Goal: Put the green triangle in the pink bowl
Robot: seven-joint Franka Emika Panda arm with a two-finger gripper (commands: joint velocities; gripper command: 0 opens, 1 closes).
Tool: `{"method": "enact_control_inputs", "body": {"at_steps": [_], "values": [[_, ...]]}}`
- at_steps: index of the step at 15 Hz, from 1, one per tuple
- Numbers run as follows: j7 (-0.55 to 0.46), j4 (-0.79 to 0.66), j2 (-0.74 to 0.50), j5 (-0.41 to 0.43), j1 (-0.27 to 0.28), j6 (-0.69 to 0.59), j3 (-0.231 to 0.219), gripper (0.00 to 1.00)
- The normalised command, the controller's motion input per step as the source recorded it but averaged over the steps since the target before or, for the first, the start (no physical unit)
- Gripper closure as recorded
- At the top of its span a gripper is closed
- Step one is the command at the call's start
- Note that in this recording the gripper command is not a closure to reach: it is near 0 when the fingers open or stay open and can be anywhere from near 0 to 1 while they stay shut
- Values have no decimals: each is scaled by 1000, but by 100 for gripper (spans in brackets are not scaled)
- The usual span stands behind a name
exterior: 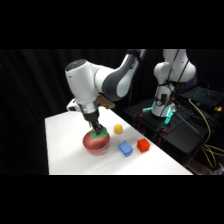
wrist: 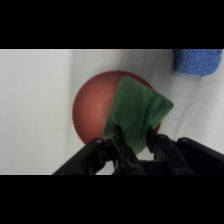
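Both views: green triangle [wrist: 136,114] over pink bowl [wrist: 95,112]

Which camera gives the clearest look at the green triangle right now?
The wrist view: the green triangle fills the middle, held in the claw over the pink bowl. The side view shows only a green sliver under the claw.

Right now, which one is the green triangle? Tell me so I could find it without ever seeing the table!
Find the white table, then the round pink bowl near its middle. Right above the bowl, the robot's hand comes down gripping the green triangle. It is the only green piece and the only one held up off the table; the blue sponge, red cube and yellow ball all sit on the table beside the bowl.
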Motion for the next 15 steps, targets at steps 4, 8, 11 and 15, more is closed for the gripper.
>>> {"method": "enact_control_inputs", "body": {"at_steps": [4, 8, 11, 15], "values": [[90, -133, -179, 16, -2, 58, 12, 0], [60, -129, -190, 19, -6, 58, 9, 0], [42, -112, -167, 19, -9, 62, 6, 0], [47, -85, -147, 15, -3, 54, 5, 0]]}}
